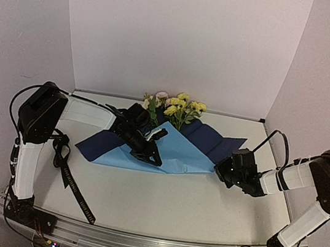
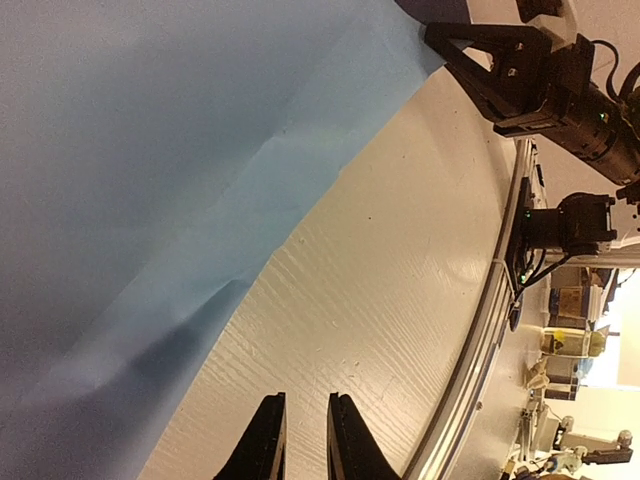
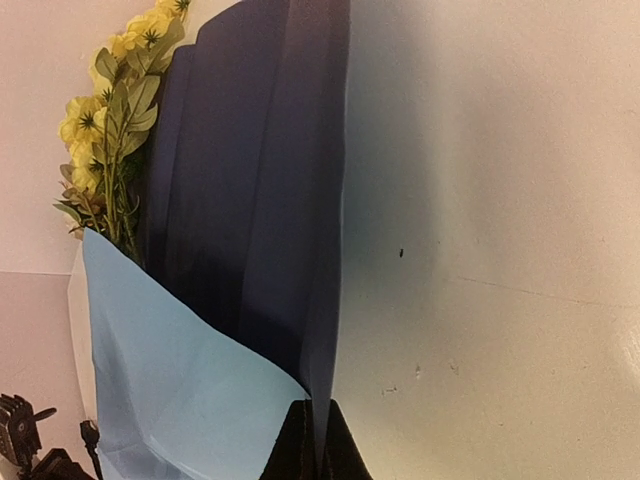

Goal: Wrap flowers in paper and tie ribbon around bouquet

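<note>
Both arms reaching in at the paper (image 1: pixel 176 153)
Left arm stretched low across it, left gripper (image 2: pixel 303 405) slightly parted, empty; bent right arm's right gripper (image 3: pixel 312 412) pinched its right corner; flowers (image 1: pixel 181 107) at its far edge, ribbon (image 1: pixel 74 188) left

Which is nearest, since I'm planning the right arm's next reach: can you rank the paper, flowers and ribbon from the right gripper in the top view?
1. The paper: its right corner is pinched in the right gripper.
2. The flowers: back middle, to its left.
3. The ribbon: far left, by the left arm.
</note>
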`<act>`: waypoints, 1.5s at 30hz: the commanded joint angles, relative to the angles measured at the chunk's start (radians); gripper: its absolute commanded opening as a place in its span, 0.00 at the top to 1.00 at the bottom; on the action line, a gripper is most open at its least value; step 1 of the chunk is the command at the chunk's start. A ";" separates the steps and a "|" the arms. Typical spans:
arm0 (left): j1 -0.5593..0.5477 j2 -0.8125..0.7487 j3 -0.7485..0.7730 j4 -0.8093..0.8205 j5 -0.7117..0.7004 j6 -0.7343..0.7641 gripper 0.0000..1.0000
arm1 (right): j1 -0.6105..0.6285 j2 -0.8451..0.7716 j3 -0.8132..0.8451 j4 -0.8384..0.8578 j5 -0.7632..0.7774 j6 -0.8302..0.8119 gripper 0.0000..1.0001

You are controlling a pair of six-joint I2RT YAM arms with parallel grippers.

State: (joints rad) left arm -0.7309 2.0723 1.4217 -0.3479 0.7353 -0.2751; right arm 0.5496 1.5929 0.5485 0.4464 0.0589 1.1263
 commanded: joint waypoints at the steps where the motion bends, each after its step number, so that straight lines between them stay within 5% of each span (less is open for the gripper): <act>1: 0.013 -0.026 -0.028 0.001 -0.047 0.025 0.85 | 0.009 0.006 0.031 -0.004 0.040 0.000 1.00; 21: 0.059 0.116 -0.009 -0.086 -0.204 0.021 0.96 | 0.009 0.014 0.022 -0.010 0.057 0.018 1.00; 45: 0.106 0.191 -0.053 -0.191 -0.332 0.014 0.96 | -0.081 0.000 0.117 -0.170 -0.031 -0.173 1.00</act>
State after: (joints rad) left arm -0.6671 2.1799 1.4335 -0.4210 0.6289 -0.2619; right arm 0.4985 1.5948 0.6307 0.2956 0.0117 0.9818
